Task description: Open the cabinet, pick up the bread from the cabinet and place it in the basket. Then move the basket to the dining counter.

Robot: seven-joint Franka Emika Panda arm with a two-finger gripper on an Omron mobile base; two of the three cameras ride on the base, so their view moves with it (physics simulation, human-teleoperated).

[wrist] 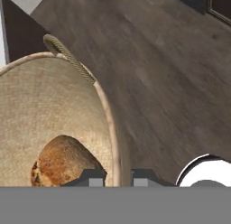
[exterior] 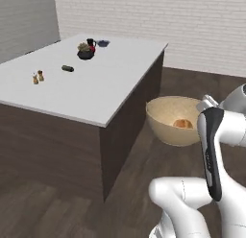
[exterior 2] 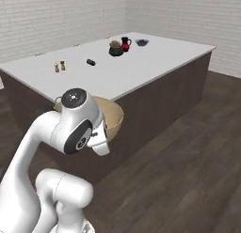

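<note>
hand view looks down along the claw (wrist: 118,177), whose two dark fingertips (wrist: 92,177) stand close together with the basket (wrist: 54,110) rim running straight down between them, one tip inside the wall and one outside, so the claw appears to be closed on the rim with only the thin wall between its tips. just inside the rim, beside the inner tip, the bread (wrist: 63,162) lies on the basket's woven bottom, a golden-brown roll with a darker crust. farther along the rim from the claw, a twisted rope handle (wrist: 67,56) arches up from the edge. beyond the outer tip lies dark wooden floor (wrist: 171,83). from the left base view the basket (exterior: 168,119) hangs above the floor next to the arm's white wrist, with the bread (exterior: 183,123) resting low inside it, and the dining counter (exterior: 91,83) stands just beyond the basket, away from the arm, its near corner close to the basket's far rim. the basket's bottom sits lower than the white top. far across that top from the claw are a dark potted plant (exterior: 85,51), a red jug (exterior: 91,42) and a small dark bowl (exterior: 103,42), with two small shakers (exterior: 38,77) and a dark object (exterior: 67,68) nearer its middle. from the right base view the basket (exterior 2: 113,117) peeks out behind the arm's joint, in front of the counter's dark side panel (exterior 2: 160,100).
</note>
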